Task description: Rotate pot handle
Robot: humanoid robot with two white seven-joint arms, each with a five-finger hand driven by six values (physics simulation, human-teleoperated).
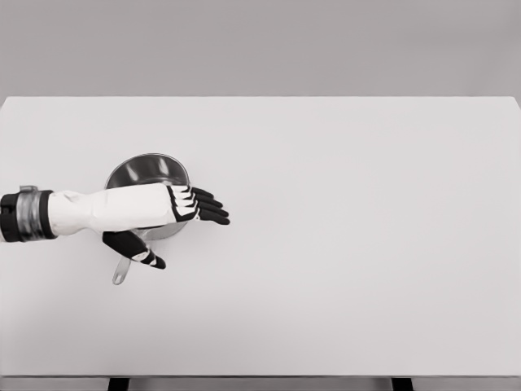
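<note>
A shiny steel pot (146, 172) stands on the white table (342, 244) at the left of the head view. Its thin handle (121, 272) points toward the near edge, slightly left. My left hand (183, 232) reaches in from the left edge and covers the pot's near rim. Its fingers (207, 208) stretch straight out to the right and the thumb (138, 248) hangs below, lying over the handle's root. The hand is open and holds nothing. Where the handle joins the pot is hidden by the hand.
The table's far edge runs across the picture behind the pot, and its near edge lies along the bottom. A grey wall stands beyond.
</note>
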